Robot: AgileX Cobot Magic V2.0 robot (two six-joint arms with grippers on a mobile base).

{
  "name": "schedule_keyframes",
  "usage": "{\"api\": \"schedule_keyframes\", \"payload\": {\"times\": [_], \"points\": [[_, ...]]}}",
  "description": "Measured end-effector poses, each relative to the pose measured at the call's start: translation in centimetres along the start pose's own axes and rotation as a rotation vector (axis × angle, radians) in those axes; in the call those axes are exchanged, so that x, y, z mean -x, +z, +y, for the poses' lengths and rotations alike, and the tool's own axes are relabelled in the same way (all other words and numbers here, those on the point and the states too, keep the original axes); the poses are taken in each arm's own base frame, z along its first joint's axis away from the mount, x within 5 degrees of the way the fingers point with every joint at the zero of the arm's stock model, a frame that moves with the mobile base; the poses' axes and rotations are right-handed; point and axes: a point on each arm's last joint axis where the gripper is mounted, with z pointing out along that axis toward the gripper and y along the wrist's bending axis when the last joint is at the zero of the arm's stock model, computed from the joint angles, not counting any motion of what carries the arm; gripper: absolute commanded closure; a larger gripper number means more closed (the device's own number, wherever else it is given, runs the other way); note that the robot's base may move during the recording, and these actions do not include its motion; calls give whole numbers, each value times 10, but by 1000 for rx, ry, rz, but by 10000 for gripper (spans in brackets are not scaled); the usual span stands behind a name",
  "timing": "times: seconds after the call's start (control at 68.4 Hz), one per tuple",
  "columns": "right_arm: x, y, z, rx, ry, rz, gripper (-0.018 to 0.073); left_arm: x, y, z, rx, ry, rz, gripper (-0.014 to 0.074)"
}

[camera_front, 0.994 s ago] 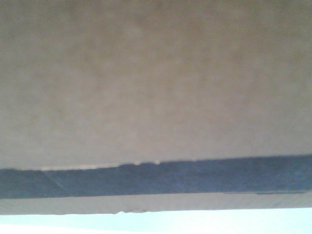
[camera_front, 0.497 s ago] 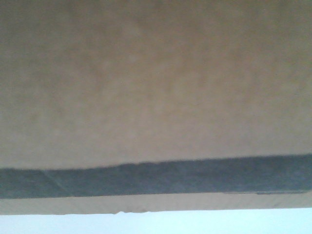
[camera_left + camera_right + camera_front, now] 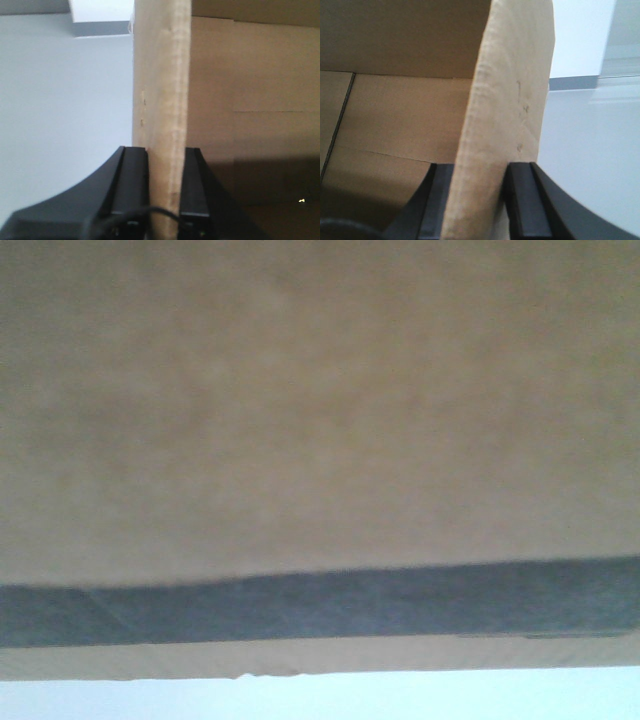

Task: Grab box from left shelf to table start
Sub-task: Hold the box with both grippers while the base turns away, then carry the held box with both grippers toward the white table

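So, the left gripper is clamped on one cardboard side wall of the box, with one black finger on the outside and the other inside. The jaws are only as far apart as the wall is thick, and both pads sit flat against it. The right gripper has the same pinch on the opposite wall, one finger in and one out.

Both wrist views look along the top edge of the wall they hold, and that edge runs straight away from the camera, with the open brown inside of the box next to it. In the front view the box is so close that its face fills nearly everything. A black band runs side to side near its lower edge, a touch higher on the right.

Outside each wall is the pale, smooth floor, and the front view has a pale strip under the box. I can't tell whether the box touches it. Farther back there's a grey strip under a white wall.
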Motion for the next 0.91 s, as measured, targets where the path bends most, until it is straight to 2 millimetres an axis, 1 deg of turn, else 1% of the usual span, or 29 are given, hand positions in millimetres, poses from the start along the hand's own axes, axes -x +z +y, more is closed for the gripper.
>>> {"api": "schedule_keyframes", "payload": {"times": [0.906], "points": [[0, 0, 0, 0, -2, 2, 496, -1, -1, 0, -1, -1, 5, 687]]}}
